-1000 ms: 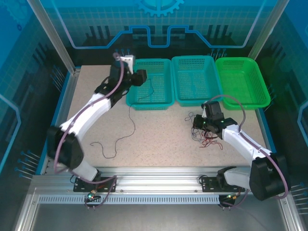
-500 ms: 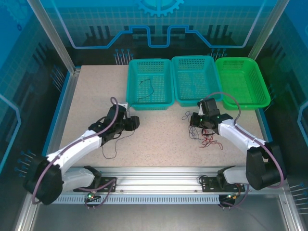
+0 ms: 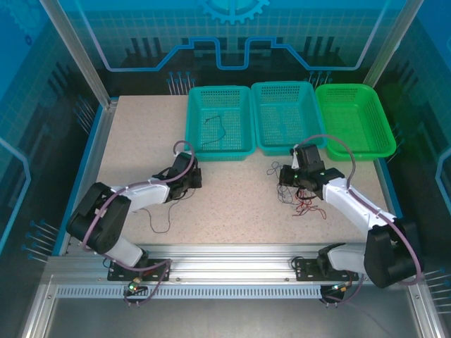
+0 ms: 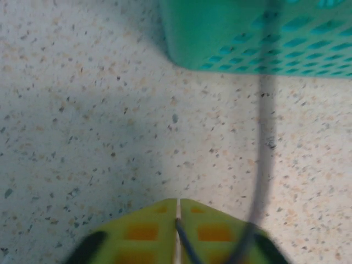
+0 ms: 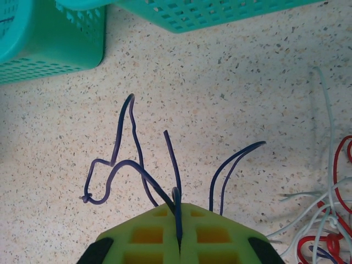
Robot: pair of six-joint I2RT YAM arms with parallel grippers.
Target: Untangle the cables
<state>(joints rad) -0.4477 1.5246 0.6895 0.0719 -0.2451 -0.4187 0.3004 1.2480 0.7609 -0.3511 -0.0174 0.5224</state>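
Your left gripper (image 4: 177, 204) sits low over the speckled table (image 4: 82, 110), just in front of the left teal basket (image 4: 247, 33). Its yellow-green pads are pressed together with only a hairline seam between them, and a thin dark cable (image 4: 181, 231) is pinched in that seam. In the top view you can follow this dark cable from the gripper down across the table toward the near edge, where it ends in a small curl. A second loose dark strand (image 3: 215, 127) lies inside the left teal basket. In the left wrist view a blurred grey line runs from the basket down past the right-hand pad, and you cannot tell from that picture what it is. Your right gripper (image 5: 180, 209) is also closed tight, clamping a dark blue cable (image 5: 129, 161) that rises from the seam and bends into loops on the table up and to the left of the pads. Other dark strands stand just beside it. At the right edge of that view white cables (image 5: 330, 154) and red cables (image 5: 341, 159) lie twisted through each other. From above, this tangle (image 3: 303, 201) rests on the table in front of the middle teal basket (image 3: 282, 120), touching the right gripper's tip, with the green basket (image 3: 356, 120) farthest right — the two grippers are well apart
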